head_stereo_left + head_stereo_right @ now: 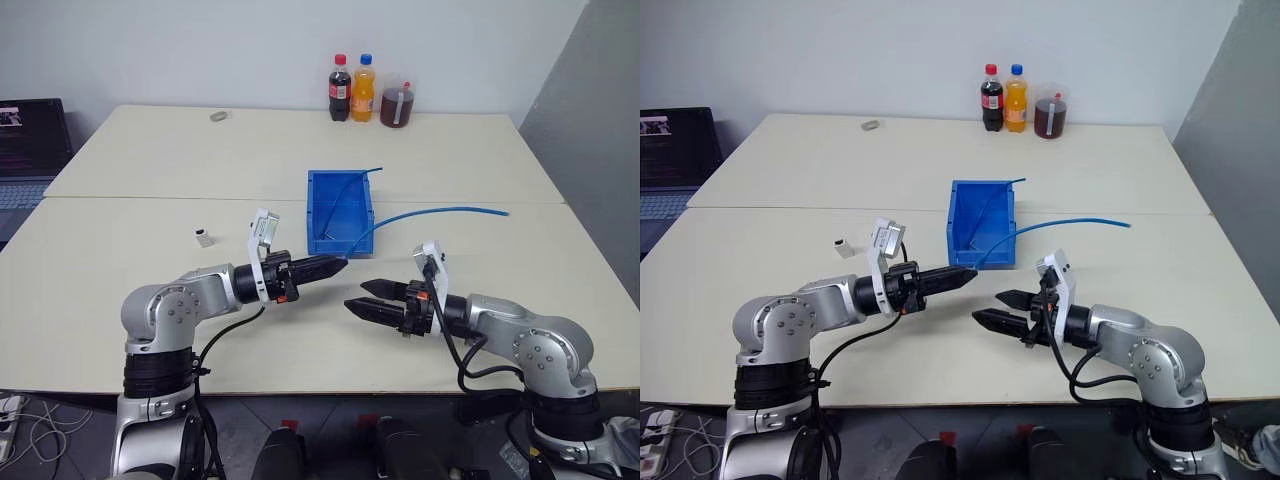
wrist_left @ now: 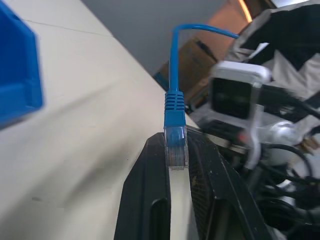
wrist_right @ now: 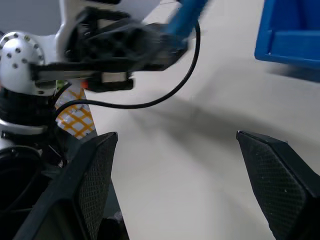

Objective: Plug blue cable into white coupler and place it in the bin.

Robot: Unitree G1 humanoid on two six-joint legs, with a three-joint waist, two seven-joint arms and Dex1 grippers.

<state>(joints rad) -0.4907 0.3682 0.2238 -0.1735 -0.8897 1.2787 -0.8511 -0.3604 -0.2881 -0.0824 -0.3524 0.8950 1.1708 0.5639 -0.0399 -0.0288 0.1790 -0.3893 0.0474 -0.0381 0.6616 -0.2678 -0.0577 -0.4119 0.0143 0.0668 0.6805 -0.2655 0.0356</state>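
Left wrist view: blue cable (image 2: 175, 110) far end in view

free: bare table (image 1: 120, 290) around white coupler (image 1: 203, 237) | obstacle: bin (image 1: 340, 210) beyond both end effectors

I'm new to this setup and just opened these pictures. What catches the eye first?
The bright blue bin at mid-table, with the blue cable trailing to its right. In front of it the left gripper, shut on the cable's plug, faces the open right gripper. The white coupler lies alone, left of the bin.
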